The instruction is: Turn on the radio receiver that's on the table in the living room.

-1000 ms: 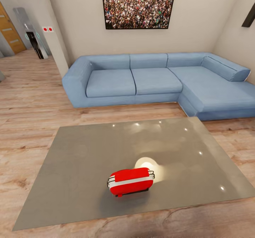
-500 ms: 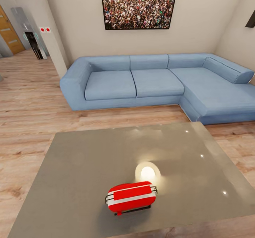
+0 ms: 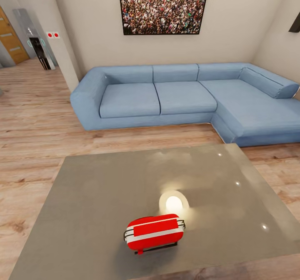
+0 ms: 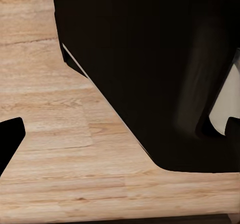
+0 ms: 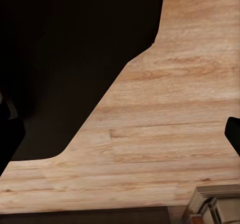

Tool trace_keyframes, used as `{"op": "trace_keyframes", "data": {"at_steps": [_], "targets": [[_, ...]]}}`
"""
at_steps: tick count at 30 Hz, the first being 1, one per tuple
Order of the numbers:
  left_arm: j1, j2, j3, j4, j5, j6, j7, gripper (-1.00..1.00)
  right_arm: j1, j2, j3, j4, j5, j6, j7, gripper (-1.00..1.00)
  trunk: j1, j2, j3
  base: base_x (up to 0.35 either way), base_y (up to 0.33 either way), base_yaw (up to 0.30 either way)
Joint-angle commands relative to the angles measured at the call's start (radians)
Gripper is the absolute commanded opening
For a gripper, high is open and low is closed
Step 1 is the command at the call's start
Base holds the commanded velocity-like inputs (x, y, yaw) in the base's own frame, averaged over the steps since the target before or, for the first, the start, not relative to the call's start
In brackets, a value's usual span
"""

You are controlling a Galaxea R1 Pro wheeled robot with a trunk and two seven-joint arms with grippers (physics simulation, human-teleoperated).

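Radio receiver (image 3: 154, 232), one small bright red rounded box with a white band along its side, lies on the glossy grey tabletop (image 3: 91, 196) toward its near edge, a little right of centre. Its long axis runs left to right across the head view, tilted slightly so the right end sits a touch farther away; thin dark wire handles show at both ends. Just behind it one round white lamp reflection (image 3: 173, 203) glows on the glass.

Compared with half a second ago, the radio and table sit in almost the same place in the picture; a second ago they appeared higher and smaller, the whole view having shifted with the camera.

Beyond the table, from left to right: light wood plank floor (image 3: 33, 117), one blue corner sofa (image 3: 183, 96), and above it one framed crowd picture (image 3: 163, 6).

Both wrist views show wood floor beside large dark robot parts. Whether either gripper is released or clenched cannot be told, so the radio's place relative to them cannot be given.
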Motion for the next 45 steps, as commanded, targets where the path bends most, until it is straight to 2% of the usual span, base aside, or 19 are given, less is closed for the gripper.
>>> {"op": "trace_keyframes", "data": {"at_steps": [1,39,45], "targets": [[0.000,0.000,0.000,0.000,0.000,0.000,0.000,1.00,0.000,0.000,0.000,0.000,0.000,0.000,0.000,1.00,0.000,0.000,0.000,0.000,0.000,0.000],[0.000,-0.008,0.000,0.000,-0.002,0.001,0.003,1.00,0.000,-0.002,0.000,-0.001,0.000,-0.001,0.005,1.00,0.000,0.000,0.000,0.000,0.000,0.000],[0.000,-0.009,0.000,0.000,-0.002,0.002,0.004,1.00,0.000,-0.002,0.000,0.000,-0.001,-0.001,0.005,1.00,-0.023,0.042,0.019,0.000,0.000,0.000]]}}
